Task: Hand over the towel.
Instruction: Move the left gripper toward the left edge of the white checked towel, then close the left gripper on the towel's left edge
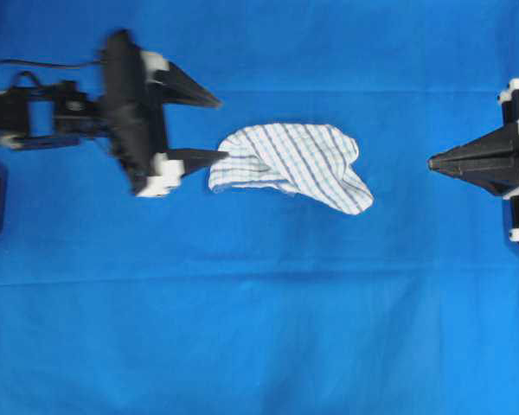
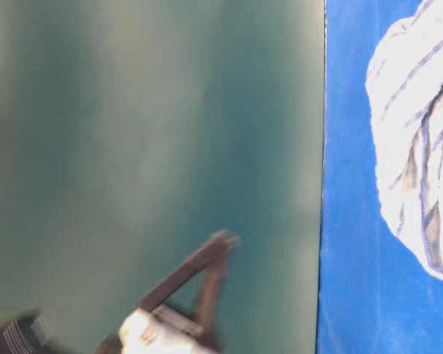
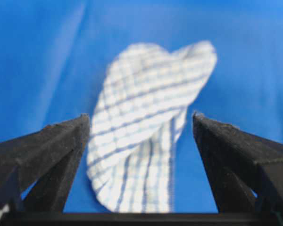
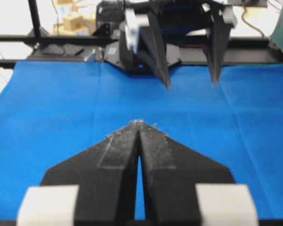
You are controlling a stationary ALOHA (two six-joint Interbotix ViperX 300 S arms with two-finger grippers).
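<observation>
The towel (image 1: pixel 290 164), white with thin blue and grey checks, lies crumpled on the blue cloth near the middle. My left gripper (image 1: pixel 221 128) is open just left of it, its lower fingertip well above the towel's left edge. In the left wrist view the towel (image 3: pixel 146 127) lies between and beyond the spread fingers of the left gripper (image 3: pixel 140 115). My right gripper (image 1: pixel 431 162) is shut and empty, well right of the towel. In the right wrist view the right gripper (image 4: pixel 139 123) hides the towel; the open left gripper (image 4: pixel 191 84) shows beyond. The towel also shows at the right of the table-level view (image 2: pixel 417 140).
A large plain blue cloth (image 1: pixel 259 328) covers the table. A black frame (image 4: pixel 61 40) and boxes stand past its far edge in the right wrist view. A green wall (image 2: pixel 148 147) fills most of the table-level view, with a gripper (image 2: pixel 223 240) low down.
</observation>
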